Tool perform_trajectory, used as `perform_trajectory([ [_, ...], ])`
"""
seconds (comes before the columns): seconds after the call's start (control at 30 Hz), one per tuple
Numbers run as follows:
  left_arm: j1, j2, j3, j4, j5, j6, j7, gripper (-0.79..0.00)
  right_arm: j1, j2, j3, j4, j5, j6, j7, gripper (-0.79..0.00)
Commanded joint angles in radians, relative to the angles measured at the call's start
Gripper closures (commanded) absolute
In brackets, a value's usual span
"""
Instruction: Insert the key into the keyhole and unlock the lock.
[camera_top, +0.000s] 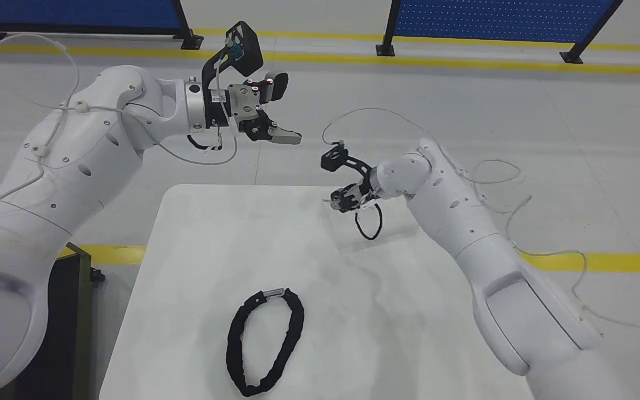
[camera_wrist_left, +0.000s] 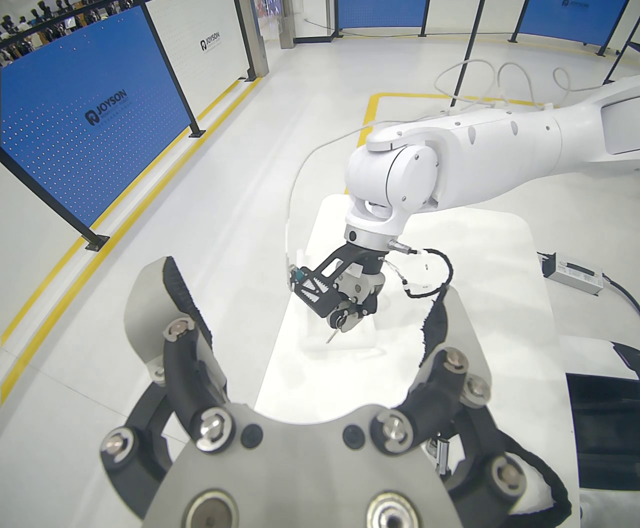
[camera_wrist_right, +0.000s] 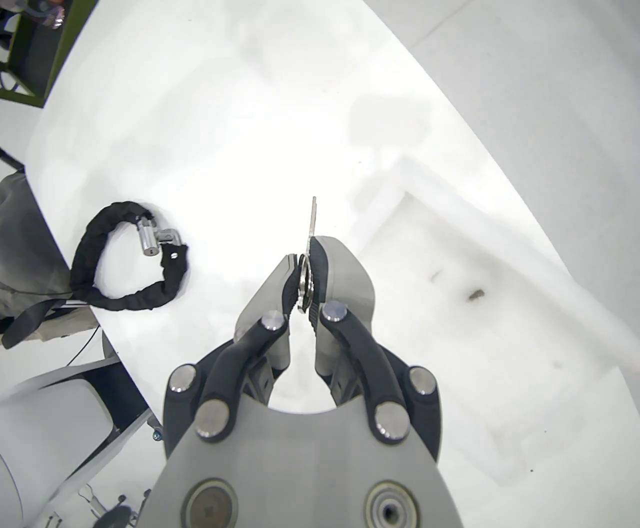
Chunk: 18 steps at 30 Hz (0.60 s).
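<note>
A black fabric-covered chain lock (camera_top: 264, 340) lies in a loop on the white table (camera_top: 420, 330), near its front. Its silver cylinder (camera_top: 268, 296) is at the far end of the loop; the right wrist view shows the cylinder (camera_wrist_right: 147, 241) closing the loop (camera_wrist_right: 100, 235). My right gripper (camera_top: 336, 200) hovers over the table's far edge, shut on a small silver key (camera_wrist_right: 312, 225) whose blade sticks out past the fingertips. My left gripper (camera_top: 283, 112) hangs open and empty beyond the table's far left corner, well away from the lock. The left wrist view shows the right gripper (camera_wrist_left: 345, 320) with the key (camera_wrist_left: 332, 337) pointing down.
A shallow white tray (camera_wrist_right: 450, 220) sits on the table right under and beside my right gripper. Blue barrier panels (camera_wrist_left: 75, 130) and yellow floor lines (camera_top: 560, 262) surround the table. A dark cart (camera_top: 60, 300) stands by the table's left side.
</note>
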Motion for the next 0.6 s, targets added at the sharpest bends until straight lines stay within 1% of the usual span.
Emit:
perform_trajectory([
  [0.0,0.000,0.000,0.000,0.000,0.000,0.000,0.000,-0.785,-0.052,0.033,0.048,-0.117,0.020,-0.015,0.046,0.000],
  [0.23,0.000,0.000,0.000,0.000,0.000,0.000,0.000,-0.785,-0.288,0.161,0.202,-0.585,0.074,0.075,0.142,0.000],
  [0.33,0.000,0.000,0.000,0.000,0.000,0.000,0.000,-0.785,-0.379,0.214,0.266,-0.747,0.111,0.109,0.176,0.000],
  [0.43,0.000,0.000,0.000,0.000,0.000,0.000,0.000,-0.785,-0.447,0.262,0.312,-0.864,0.151,0.127,0.194,0.000],
  [0.57,0.000,0.000,0.000,0.000,0.000,0.000,0.000,-0.785,-0.497,0.315,0.342,-0.933,0.230,0.140,0.207,0.000],
])
